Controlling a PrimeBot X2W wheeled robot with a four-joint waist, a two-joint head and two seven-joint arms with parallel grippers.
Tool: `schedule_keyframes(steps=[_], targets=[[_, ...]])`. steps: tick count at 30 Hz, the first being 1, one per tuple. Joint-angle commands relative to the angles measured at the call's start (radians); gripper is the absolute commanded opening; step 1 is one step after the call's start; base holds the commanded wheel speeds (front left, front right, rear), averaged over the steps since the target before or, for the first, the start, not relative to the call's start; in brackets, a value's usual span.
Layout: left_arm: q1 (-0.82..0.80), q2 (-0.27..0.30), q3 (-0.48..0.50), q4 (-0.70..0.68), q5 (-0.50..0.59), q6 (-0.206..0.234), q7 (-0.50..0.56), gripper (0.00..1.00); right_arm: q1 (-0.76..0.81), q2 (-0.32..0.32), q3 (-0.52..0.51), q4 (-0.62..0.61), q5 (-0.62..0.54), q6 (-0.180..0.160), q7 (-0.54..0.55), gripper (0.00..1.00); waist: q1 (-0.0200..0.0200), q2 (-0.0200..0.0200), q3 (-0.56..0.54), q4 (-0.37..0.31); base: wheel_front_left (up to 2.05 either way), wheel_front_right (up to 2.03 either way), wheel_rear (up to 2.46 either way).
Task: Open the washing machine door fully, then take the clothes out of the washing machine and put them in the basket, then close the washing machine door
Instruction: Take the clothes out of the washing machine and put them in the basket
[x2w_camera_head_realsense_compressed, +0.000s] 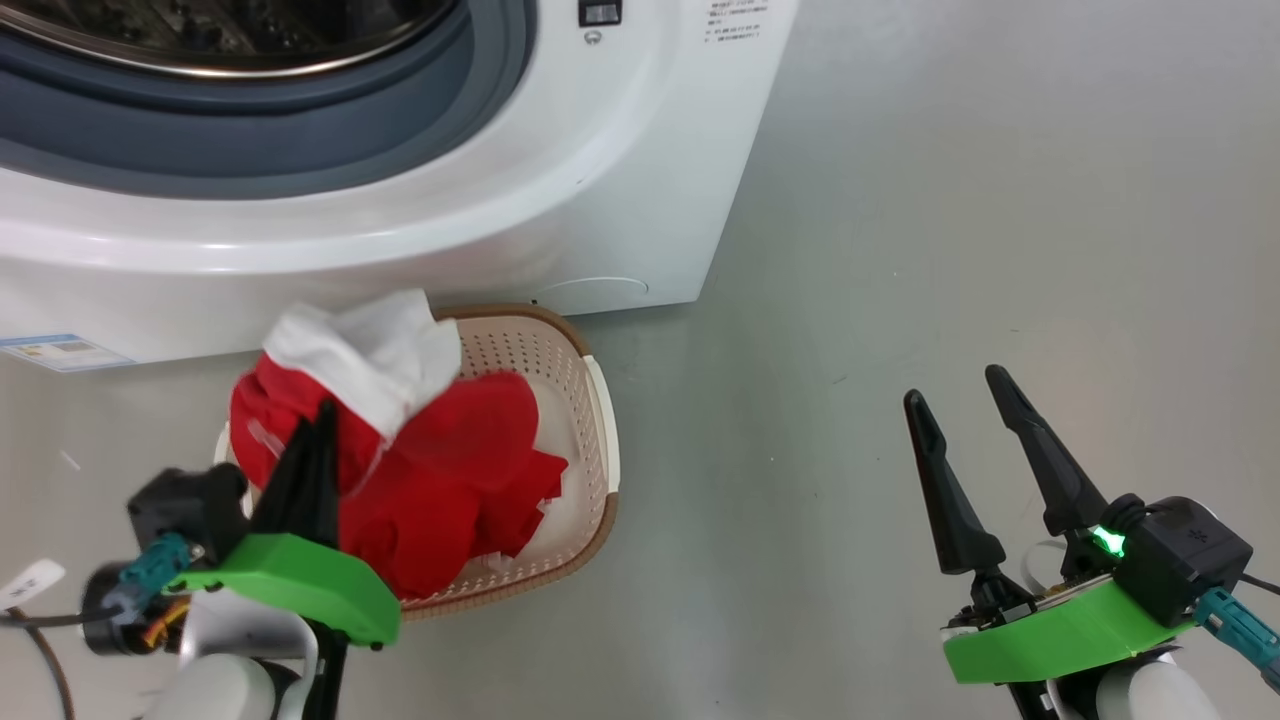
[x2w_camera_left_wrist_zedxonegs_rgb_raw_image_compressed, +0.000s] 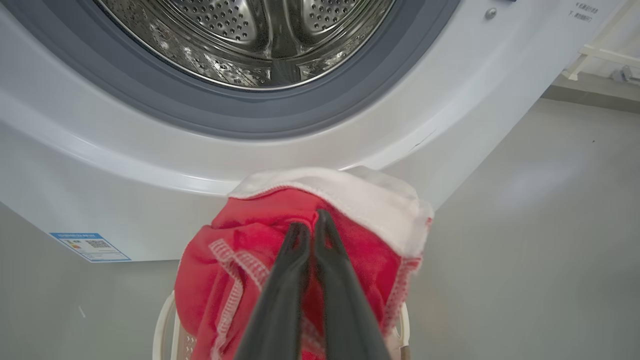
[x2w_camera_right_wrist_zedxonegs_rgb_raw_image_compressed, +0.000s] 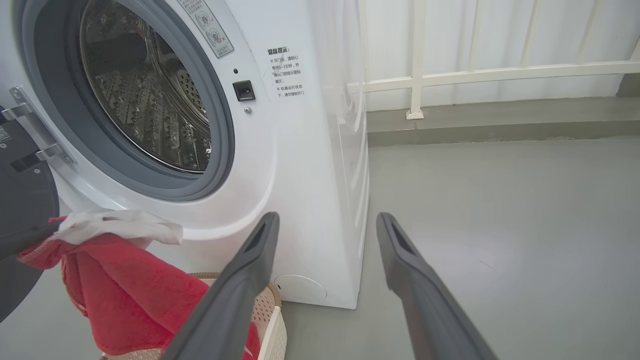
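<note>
My left gripper (x2w_camera_head_realsense_compressed: 318, 418) is shut on the clothes (x2w_camera_head_realsense_compressed: 440, 470), a red bundle with a white panel. The bundle hangs from the fingertips above the basket (x2w_camera_head_realsense_compressed: 600, 440), and its lower folds rest inside. In the left wrist view the closed fingers (x2w_camera_left_wrist_zedxonegs_rgb_raw_image_compressed: 280, 300) pinch the clothes (x2w_camera_left_wrist_zedxonegs_rgb_raw_image_compressed: 235, 260) just below the washing machine (x2w_camera_left_wrist_zedxonegs_rgb_raw_image_compressed: 125, 165), whose steel drum (x2w_camera_left_wrist_zedxonegs_rgb_raw_image_compressed: 250, 35) looks bare. The washing machine door (x2w_camera_right_wrist_zedxonegs_rgb_raw_image_compressed: 22, 200) stands swung open at the left edge of the right wrist view. My right gripper (x2w_camera_head_realsense_compressed: 958, 392) is open over bare floor, well right of the basket.
The basket stands on the grey floor right against the machine's front. A white railing (x2w_camera_right_wrist_zedxonegs_rgb_raw_image_compressed: 475, 75) and a low kerb run behind the machine on the right. A blue label (x2w_camera_left_wrist_zedxonegs_rgb_raw_image_compressed: 90, 246) sits low on the machine's front.
</note>
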Motion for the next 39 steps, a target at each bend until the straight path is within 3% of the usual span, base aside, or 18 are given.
schedule_keyframes(steps=[1, 19, 27, 39], targets=[[-0.026, 0.020, 0.030, 0.001, -0.009, -0.010, -0.010, 0.00, -0.001, -0.008, 0.029, -0.021, 0.009, 0.005, -0.009, 1.00, 0.0000, 0.0000, 0.005, -0.003, 0.00, 0.00, 0.00], [-0.214, -0.110, -0.038, 0.554, -0.087, -0.191, -0.006, 0.00, -0.026, -0.008, 0.045, -0.018, 0.007, 0.005, -0.008, 1.00, 0.0000, 0.0000, 0.067, -0.023, 0.00, 0.00, 0.00], [-0.328, -0.153, -0.076, 0.796, -0.101, -0.246, 0.092, 0.00, -0.040, -0.008, 0.056, -0.012, 0.015, 0.005, -0.011, 1.00, 0.0000, 0.0000, 0.098, -0.042, 0.00, 0.00, 0.00], [-0.439, -0.190, -0.075, 1.029, -0.128, -0.312, 0.093, 0.00, -0.062, -0.008, 0.070, 0.000, 0.025, 0.005, -0.023, 1.00, 0.0000, 0.0000, 0.137, -0.078, 0.00, 0.00, 0.00]])
